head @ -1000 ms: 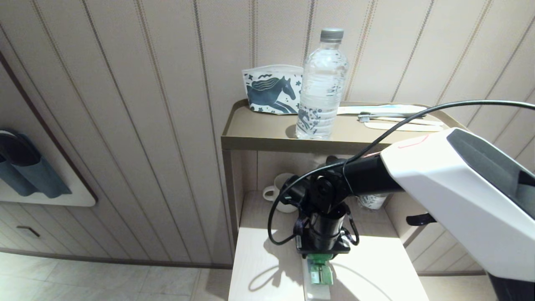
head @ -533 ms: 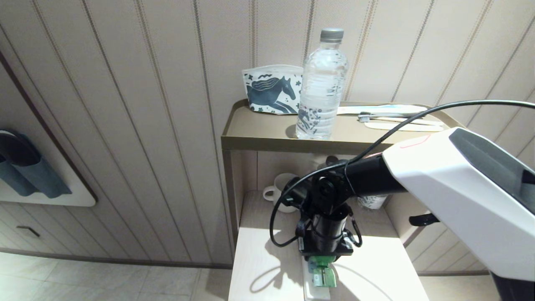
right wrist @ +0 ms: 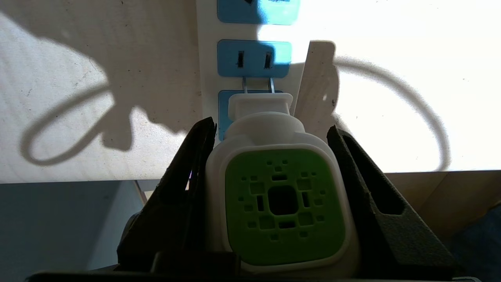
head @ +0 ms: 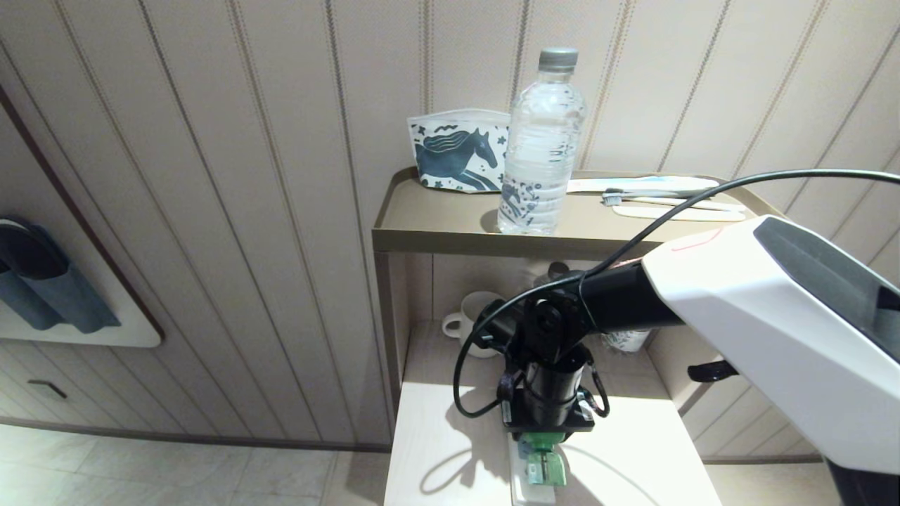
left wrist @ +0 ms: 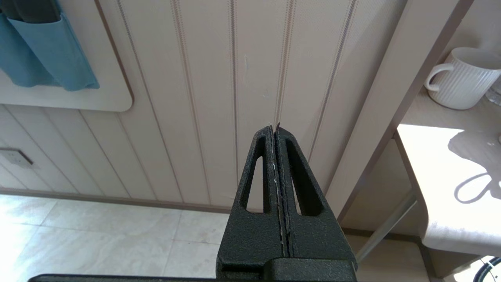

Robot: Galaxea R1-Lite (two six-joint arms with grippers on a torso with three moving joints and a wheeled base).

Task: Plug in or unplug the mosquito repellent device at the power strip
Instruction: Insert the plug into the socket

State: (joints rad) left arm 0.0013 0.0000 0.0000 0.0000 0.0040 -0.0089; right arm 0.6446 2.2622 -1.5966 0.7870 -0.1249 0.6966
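Hotel-style guest room nook, striped beige wall panelling; two-tier bedside stand, water bottle [head: 541,144], horse-print pouch [head: 458,150] and wrapped toothbrush kit [head: 671,198] on the shelf [head: 436,221] above the right pincer [head: 545,464]; white mug [head: 470,330] behind it; pale tiled floor [head: 176,471] below

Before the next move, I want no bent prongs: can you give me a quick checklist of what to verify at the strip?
1. Right pincer shut on the white, green-faced mosquito repellent device: ok.
2. Metal prongs free of the sockets: ok, bare and showing.
3. Prongs in line with the long white power strip's blue two-slot socket: ok, just short of it.
4. Strip held steady: cannot tell.
5. Left pincer parked shut, beside the shelf unit: ok.
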